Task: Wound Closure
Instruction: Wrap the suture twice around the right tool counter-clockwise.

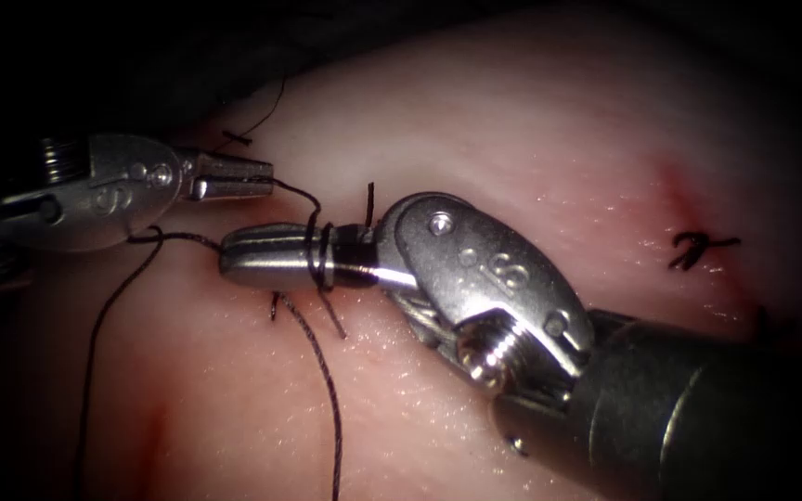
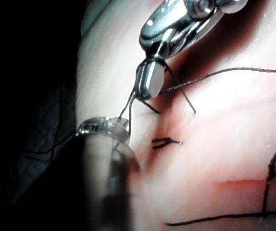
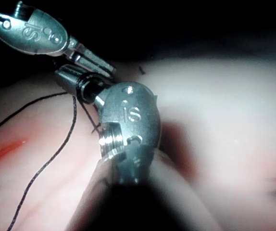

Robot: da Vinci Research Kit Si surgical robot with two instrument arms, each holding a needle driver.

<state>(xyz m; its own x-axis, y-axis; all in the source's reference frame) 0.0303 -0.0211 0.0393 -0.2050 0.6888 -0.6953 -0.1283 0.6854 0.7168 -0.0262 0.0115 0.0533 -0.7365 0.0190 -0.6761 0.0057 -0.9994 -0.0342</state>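
My right tool (image 1: 226, 257) reaches in from the right over the tissue (image 1: 512, 121), jaws shut and pointing left. Dark thread (image 1: 323, 252) is wound around these jaws, and a strand (image 1: 122, 288) leaves their tip and trails down to the left. My left tool (image 1: 266, 177) sits just above and to the left, shut on the thread, which runs in a slack curve from its tip to the loops. Below the right jaws the thread enters the tissue at a stitch (image 1: 276, 301). The left wrist view shows the looped right jaws (image 2: 150, 84) with the left tool (image 2: 110, 124) beneath.
A tied knot with cut ends (image 1: 701, 249) lies on the tissue at the right, beside a streak of red fluid (image 1: 684, 190). Another short stitch (image 1: 236, 138) sits behind the left tool. A loose strand (image 1: 331, 408) runs down toward the front edge.
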